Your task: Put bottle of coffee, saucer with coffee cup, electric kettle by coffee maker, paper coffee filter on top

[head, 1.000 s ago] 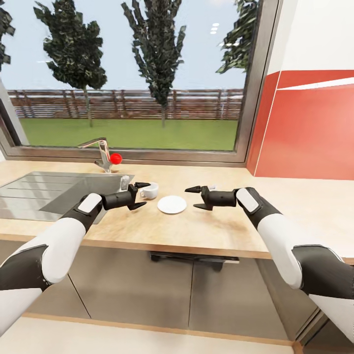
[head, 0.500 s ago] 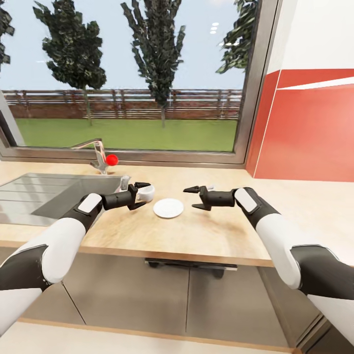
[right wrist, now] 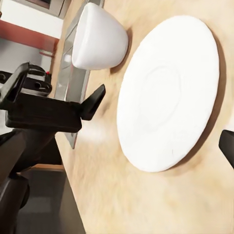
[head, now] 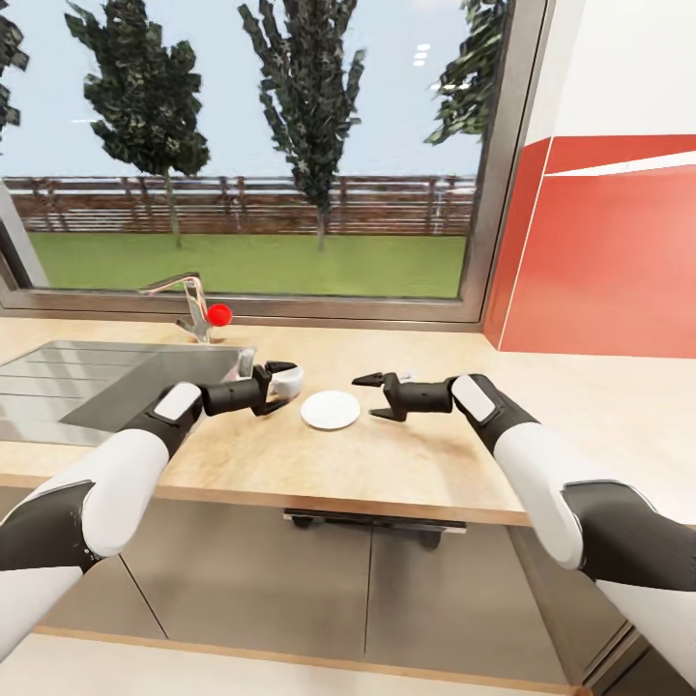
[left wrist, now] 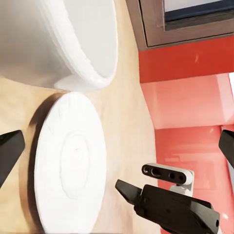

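The white coffee cup (head: 289, 381) stands on the light wood countertop (head: 406, 464) beside the sink. My left gripper (head: 281, 386) is open beside the cup and not closed on it. The left wrist view has the cup (left wrist: 73, 44) very close. The round white saucer (head: 331, 410) lies flat just right of the cup, bare on top. My right gripper (head: 365, 398) is open and hovers just right of the saucer. The right wrist view looks across the saucer (right wrist: 165, 92) to the cup (right wrist: 100, 36).
A grey steel sink (head: 97, 382) is set into the worktop at the left, with a faucet (head: 188, 290) and a red ball (head: 219, 313) behind it. A window runs along the back and a red wall panel (head: 599, 261) rises at the right. Bare worktop stretches to the right.
My left gripper has hardly moved. My right gripper has moved left, closer to the saucer. The view shifted slightly.
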